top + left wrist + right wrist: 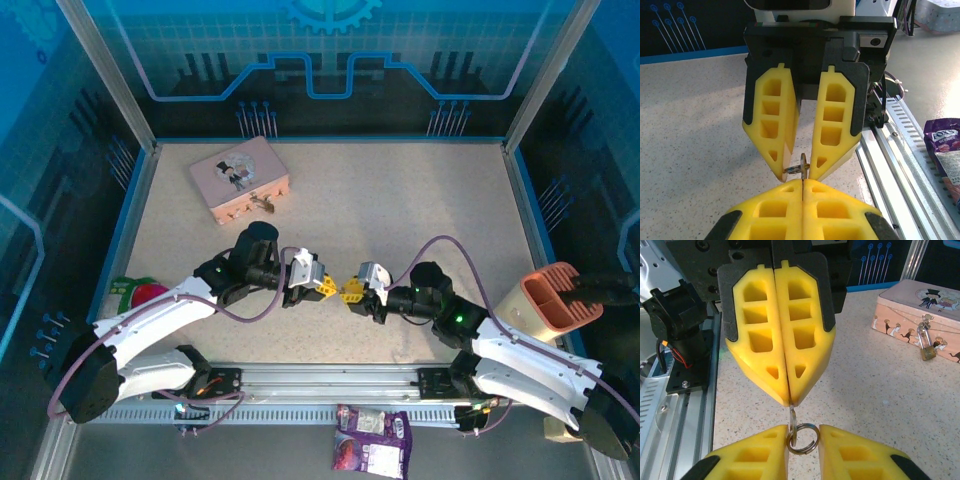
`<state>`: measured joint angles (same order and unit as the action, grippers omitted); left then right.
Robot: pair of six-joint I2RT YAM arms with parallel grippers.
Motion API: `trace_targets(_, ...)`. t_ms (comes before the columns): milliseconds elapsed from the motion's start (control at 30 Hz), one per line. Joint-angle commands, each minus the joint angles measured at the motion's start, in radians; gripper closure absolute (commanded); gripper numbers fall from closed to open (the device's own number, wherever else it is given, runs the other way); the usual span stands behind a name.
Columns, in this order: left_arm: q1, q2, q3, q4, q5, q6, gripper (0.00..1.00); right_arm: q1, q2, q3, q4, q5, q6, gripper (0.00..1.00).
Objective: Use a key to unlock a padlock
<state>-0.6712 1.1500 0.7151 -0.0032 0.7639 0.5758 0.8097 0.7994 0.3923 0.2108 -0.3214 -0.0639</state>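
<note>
The key [793, 415] is a thin silver blade pinched in my left gripper [325, 288], whose yellow fingers are shut on it [803, 181]. Its head and key ring [803, 451] stick out between the fingers of my right gripper [803, 432], which stand about a ring's width apart on either side of them. The two grippers meet tip to tip over the middle of the table, the right gripper [350, 293] facing the left. The brass padlock [926, 351] hangs from the clasp of the pink box [240, 175] at the back left, well away from both.
A salmon-coloured holder [555, 300] stands at the right edge beside the right arm. A purple snack packet [370, 438] lies in front of the aluminium rail [320, 380]. A red and green object [135, 293] sits at the left edge. Blue walls close in the speckled table.
</note>
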Motion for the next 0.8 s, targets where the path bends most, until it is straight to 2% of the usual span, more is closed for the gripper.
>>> trace_targets(0, -0.003, -0.004, -0.018, 0.024, 0.009, -0.001, 1.0, 0.001, -0.018, -0.002, 0.034, 0.005, 0.012, 0.79)
trace_targets(400, -0.003, -0.003, -0.019, 0.027, 0.014, -0.008, 1.0, 0.003, -0.032, -0.003, 0.048, 0.003, 0.028, 0.84)
trace_targets(767, -0.003, 0.011, -0.016, 0.029, 0.008, -0.01, 1.0, 0.006, -0.024, 0.0, 0.053, -0.013, 0.035, 0.82)
